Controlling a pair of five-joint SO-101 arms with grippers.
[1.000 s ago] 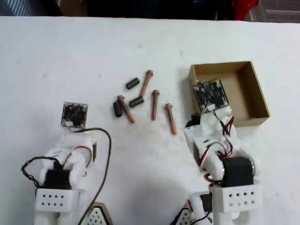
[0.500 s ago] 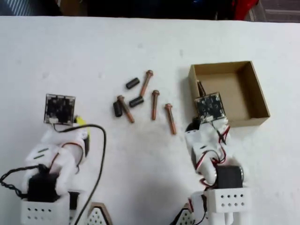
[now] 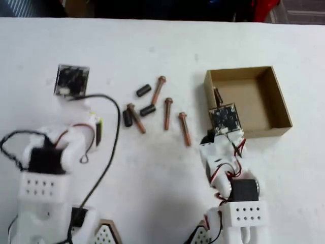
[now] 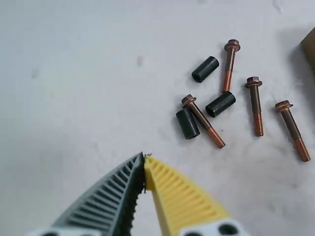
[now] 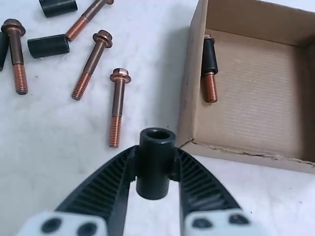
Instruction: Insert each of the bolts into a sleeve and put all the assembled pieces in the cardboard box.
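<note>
On the far left, the left gripper hangs pressed shut on nothing, over bare table with loads of room around it. Middle pile: four loose bolts and three black sleeves, none assembled (tightly bunched, so picking looks fiddly). The right gripper pinches a fourth sleeve just beside the cardboard box wall. One assembled piece lies inside; I'd say four to go.

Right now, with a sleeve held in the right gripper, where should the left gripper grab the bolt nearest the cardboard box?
Probably the smooth shank of that bolt, just under the head, coming straight down across it. It lies flat and alone, and that grip leaves the threaded end free for the sleeve.
</note>
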